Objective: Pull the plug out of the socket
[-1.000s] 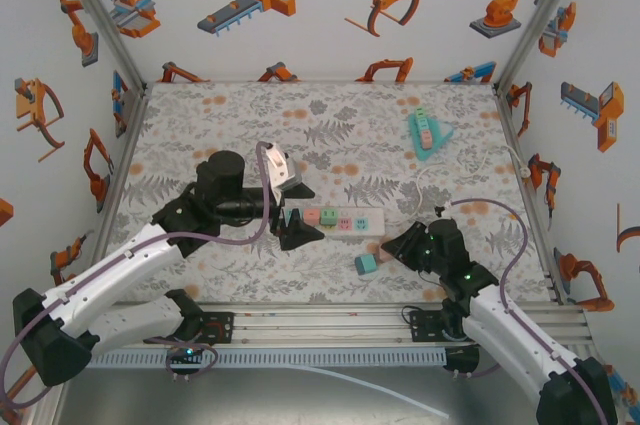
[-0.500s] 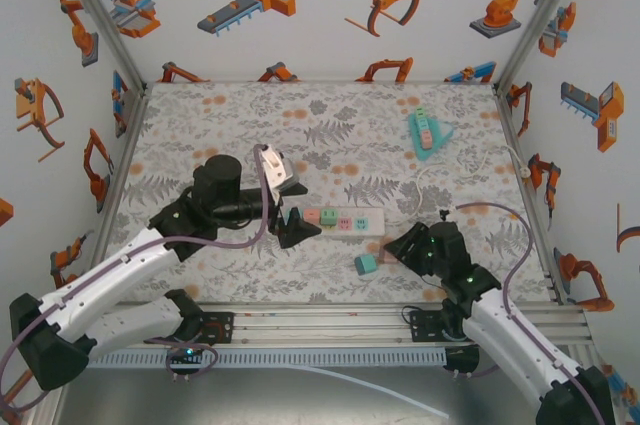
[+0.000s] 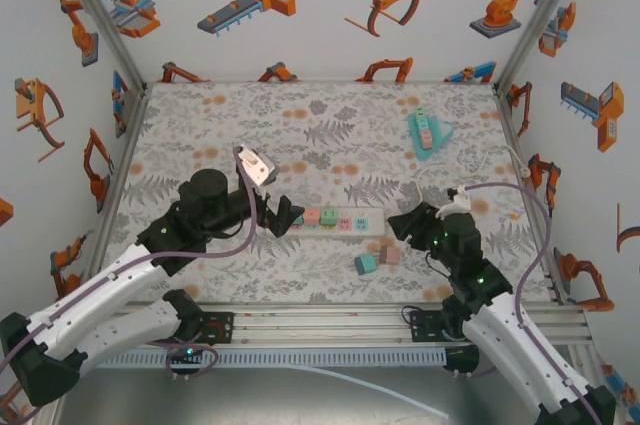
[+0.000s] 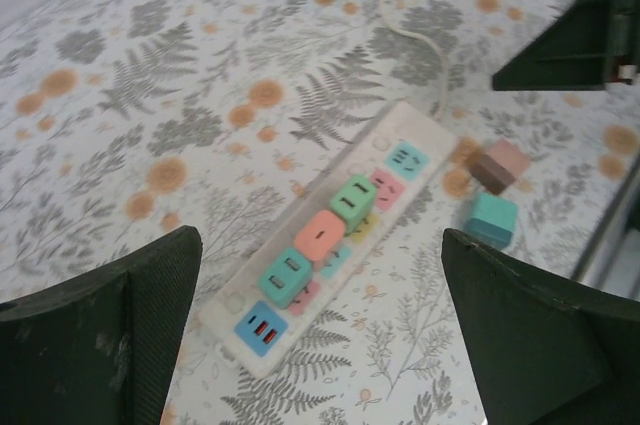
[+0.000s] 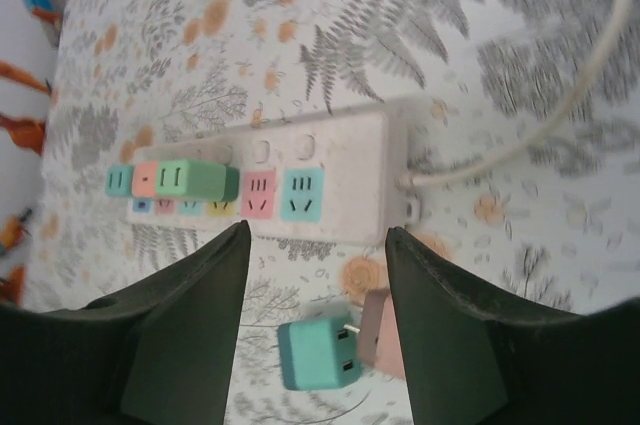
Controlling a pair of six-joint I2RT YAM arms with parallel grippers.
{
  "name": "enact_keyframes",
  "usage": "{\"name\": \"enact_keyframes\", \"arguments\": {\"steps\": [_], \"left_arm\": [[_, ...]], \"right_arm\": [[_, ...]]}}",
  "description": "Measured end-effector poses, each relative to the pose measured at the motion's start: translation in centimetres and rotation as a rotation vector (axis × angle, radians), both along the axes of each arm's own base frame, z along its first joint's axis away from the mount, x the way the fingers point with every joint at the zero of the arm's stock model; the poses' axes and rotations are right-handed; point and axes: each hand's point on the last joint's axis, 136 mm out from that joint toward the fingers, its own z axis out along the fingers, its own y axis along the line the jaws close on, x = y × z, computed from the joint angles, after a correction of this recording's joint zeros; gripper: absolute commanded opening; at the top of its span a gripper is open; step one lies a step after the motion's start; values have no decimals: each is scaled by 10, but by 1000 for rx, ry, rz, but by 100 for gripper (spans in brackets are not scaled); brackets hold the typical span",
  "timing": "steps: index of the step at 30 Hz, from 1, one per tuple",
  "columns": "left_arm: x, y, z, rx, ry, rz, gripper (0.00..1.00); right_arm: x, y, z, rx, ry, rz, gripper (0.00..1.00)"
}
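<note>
White cord [image 5: 545,133], far end cropped

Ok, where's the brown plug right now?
In the top view the brown plug lies loose right of centre, beside the teal plug, below the cord end of the power strip.

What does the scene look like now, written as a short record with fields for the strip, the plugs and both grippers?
power strip: white, flat on the table
plugged in: teal plug, salmon plug, green plug, side by side
loose: second teal plug and brown plug, lying together beside the strip
left gripper: open, empty, at the strip's plugged end
right gripper: open, empty, at its corded end
left to do: three plugs not yet pulled
</note>
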Motion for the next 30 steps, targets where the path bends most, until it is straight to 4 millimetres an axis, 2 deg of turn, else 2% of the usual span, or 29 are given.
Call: {"name": "enact_keyframes", "arguments": {"steps": [4, 8, 12, 17, 21, 25, 30], "left_arm": [[16, 24, -6, -7, 8, 170, 97], [30, 49, -13, -25, 32, 333, 97], [44, 72, -27, -54, 95, 467, 97], [59, 98, -60, -78, 233, 621, 97], [63, 108, -84, -78, 331, 697, 97], [65, 110, -103, -70, 409, 728, 100], [67, 109, -141, -12, 547, 750, 98]], "right_arm": [[10, 24, 34, -155, -198, 182, 55], [17, 60, 69, -299, -397, 420, 55], [13, 101, 81, -422, -567, 684, 56], [1, 147, 71, -556, -691, 957, 56], [3, 175, 57, -628, -715, 1092, 56], [5, 190, 32, -648, -667, 1195, 56], [6, 205, -3, -655, -543, 1320, 55]]}}
